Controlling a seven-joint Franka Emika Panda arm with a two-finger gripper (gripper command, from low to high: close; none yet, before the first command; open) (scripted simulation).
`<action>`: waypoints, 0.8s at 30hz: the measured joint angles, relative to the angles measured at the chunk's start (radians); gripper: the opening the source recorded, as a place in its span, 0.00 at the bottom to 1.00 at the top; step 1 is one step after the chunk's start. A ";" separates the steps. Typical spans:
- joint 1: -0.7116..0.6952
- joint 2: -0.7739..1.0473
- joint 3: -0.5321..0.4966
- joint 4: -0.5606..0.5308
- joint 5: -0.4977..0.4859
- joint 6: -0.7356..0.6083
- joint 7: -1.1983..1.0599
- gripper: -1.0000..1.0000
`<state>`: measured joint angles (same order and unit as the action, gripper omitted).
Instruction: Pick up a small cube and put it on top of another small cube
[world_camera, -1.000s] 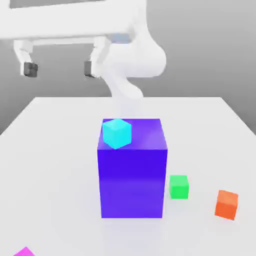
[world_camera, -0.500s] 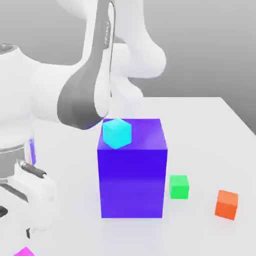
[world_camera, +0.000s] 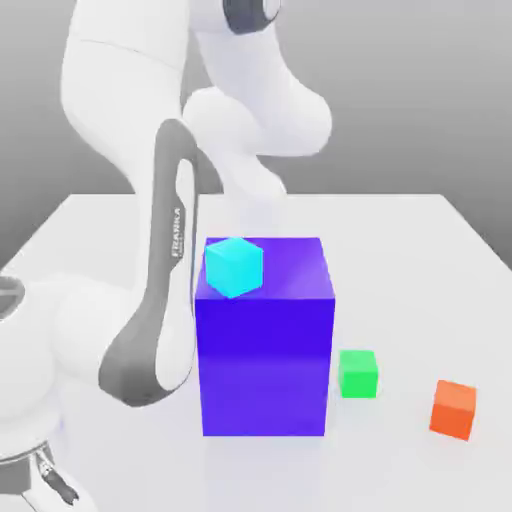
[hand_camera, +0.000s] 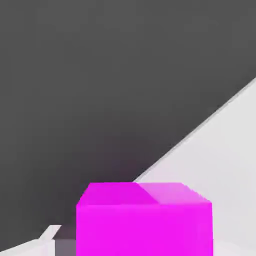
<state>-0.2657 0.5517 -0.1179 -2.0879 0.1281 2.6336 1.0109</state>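
Claw closed on the pink cube

Nearest in the hand view is the pink cube, between the fingers of the claw. The claw is shut on it, open only as far as the cube's width, with a grey fingertip against one side. The cube's top face is part darker, part lighter pink. Whether it is clear of the table I cannot tell. Beyond it, a slanting table edge divides the pale tabletop from a dark grey area.

In the exterior view, the white and grey robot arm comes down the left side of the frame, its wrist end running into the lower left corner. Toward the lower right sits the orange cube, turned slightly askew on the white table. A little farther back and toward the middle is the green cube, flat on the table with nothing on top of it, just beside the big blue-violet block.

That block stands upright near the centre of the frame. The cyan cube is on top of it, toward the exterior view's left and near the front edge, with a corner facing forward. Behind the block, the arm's base section rises at upper centre against a grey background.
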 joint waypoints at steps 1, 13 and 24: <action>0.005 -0.033 -0.006 -0.008 -0.005 -0.025 0.003 0.00; 0.123 -0.381 0.195 -0.269 -0.055 -0.029 -0.361 0.00; 0.392 -0.698 0.314 -0.644 0.011 0.013 -0.921 0.00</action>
<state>0.1260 -0.1466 0.1965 -2.7319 0.1395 2.6469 0.0903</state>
